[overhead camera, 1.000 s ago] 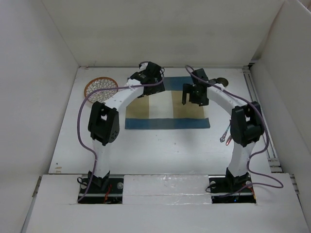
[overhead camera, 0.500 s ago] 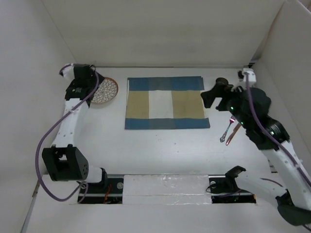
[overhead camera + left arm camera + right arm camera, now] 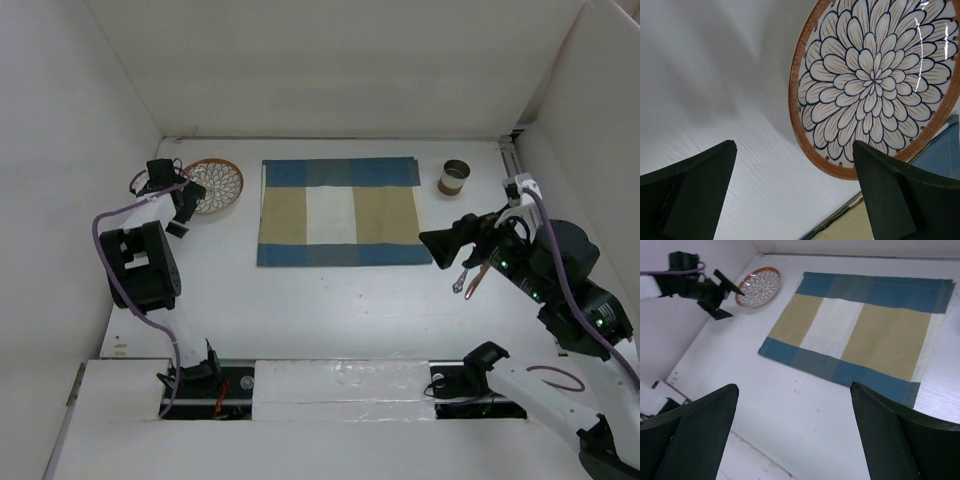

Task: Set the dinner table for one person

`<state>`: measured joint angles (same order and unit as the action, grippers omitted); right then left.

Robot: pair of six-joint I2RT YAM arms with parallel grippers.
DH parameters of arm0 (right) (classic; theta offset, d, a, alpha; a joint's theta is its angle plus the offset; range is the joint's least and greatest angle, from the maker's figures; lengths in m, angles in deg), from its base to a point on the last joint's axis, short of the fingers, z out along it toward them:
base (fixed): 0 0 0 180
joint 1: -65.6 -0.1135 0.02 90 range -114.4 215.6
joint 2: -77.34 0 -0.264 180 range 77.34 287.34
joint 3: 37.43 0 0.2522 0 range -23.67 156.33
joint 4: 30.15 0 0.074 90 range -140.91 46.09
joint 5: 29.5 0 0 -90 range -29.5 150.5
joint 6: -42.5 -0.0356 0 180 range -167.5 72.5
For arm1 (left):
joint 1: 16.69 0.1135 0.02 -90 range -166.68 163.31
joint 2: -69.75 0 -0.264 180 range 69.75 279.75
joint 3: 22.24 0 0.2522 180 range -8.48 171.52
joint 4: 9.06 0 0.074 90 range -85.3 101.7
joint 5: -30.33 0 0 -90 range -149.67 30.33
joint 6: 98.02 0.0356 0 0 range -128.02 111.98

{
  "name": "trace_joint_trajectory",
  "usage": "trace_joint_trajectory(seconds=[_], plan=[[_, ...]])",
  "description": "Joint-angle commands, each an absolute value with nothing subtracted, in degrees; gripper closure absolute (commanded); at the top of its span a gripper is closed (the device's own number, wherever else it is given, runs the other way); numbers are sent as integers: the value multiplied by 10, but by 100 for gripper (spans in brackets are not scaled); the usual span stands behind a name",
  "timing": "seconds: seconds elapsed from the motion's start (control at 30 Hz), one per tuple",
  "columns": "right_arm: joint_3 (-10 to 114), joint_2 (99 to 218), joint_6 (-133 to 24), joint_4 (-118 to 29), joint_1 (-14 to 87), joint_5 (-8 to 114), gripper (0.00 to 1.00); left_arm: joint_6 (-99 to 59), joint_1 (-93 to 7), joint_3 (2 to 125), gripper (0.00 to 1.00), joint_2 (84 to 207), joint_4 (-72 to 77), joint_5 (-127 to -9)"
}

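The dinner table [image 3: 330, 310] is the white surface with a blue-and-tan placemat [image 3: 340, 212] lying flat at its middle back. A flower-patterned plate with an orange rim [image 3: 213, 185] lies left of the mat; it also shows in the left wrist view [image 3: 875, 85]. My left gripper [image 3: 185, 212] is open and empty, low beside the plate's near-left rim [image 3: 792, 145]. My right gripper [image 3: 432, 250] is open and empty, held high off the mat's right near corner [image 3: 794, 386]. The right wrist view shows the mat [image 3: 865, 330] and the plate [image 3: 759, 286].
A small brown cup [image 3: 454, 177] stands right of the mat at the back. A fork and a reddish utensil [image 3: 468, 278] lie right of the mat, partly behind my right gripper. White walls close in the table on three sides.
Both arms have left the mat. The left gripper swung to the plate and now sits lower beside it. The right gripper drew back from over the cup, which now shows.
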<state>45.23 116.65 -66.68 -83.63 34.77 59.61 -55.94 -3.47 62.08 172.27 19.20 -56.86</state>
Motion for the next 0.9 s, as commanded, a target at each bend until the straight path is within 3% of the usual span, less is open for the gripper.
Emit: trace_joint_trajectory(seconds=[0.0, 0.17, 0.3, 0.33, 0.4, 0.5, 0.67, 0.87], plan=[[456, 1137, -656, -836, 343, 550, 0, -565, -33, 675, 1, 1740, 146, -584], [450, 1115, -656, -842, 343, 565, 0, -565, -33, 702, 8, 1820, 146, -591], [450, 1109, -656, -842, 343, 572, 0, -579, -33, 690, 41, 1838, 132, -602], [450, 1109, -656, -842, 343, 572, 0, -579, -33, 683, 56, 1838, 123, -602], [450, 1109, -656, -842, 343, 578, 0, -585, -33, 675, 65, 1845, 111, -608], [450, 1114, -656, -842, 343, 572, 0, -585, -33, 675, 100, 1852, 111, -608], [450, 1120, -656, -835, 343, 572, 0, -585, -33, 682, 100, 1833, 90, -645], [444, 1120, -656, -830, 343, 566, 1, -622, -33, 613, 100, 1714, -77, -697]])
